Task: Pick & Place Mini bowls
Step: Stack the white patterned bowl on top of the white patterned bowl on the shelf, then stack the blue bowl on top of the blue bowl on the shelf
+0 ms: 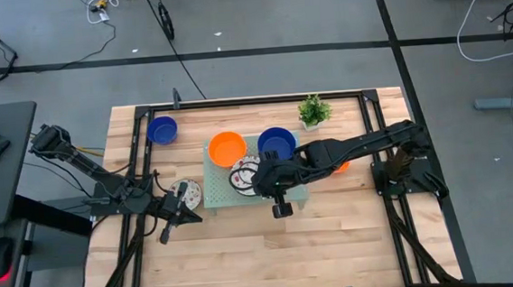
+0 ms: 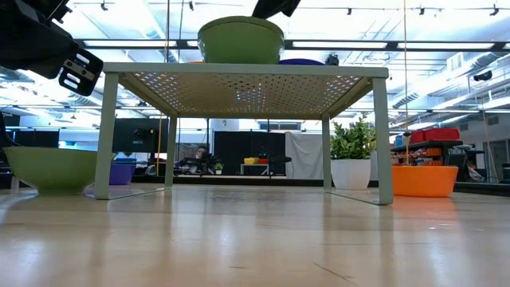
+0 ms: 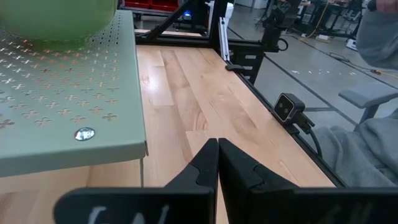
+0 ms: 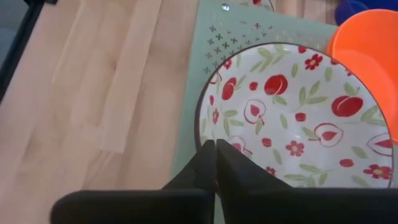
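Right gripper (image 4: 214,152): your fingers are clenched together, holding nothing, over the near rim of the white red-patterned bowl (image 4: 298,118) on the green tray (image 1: 219,189) | bowl lies just ahead | left gripper (image 3: 217,165): clenched, empty, waiting beside the tray; right arm is nearer.

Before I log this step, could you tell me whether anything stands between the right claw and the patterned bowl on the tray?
Nothing visible does: the right claw is directly above the patterned bowl's near rim.
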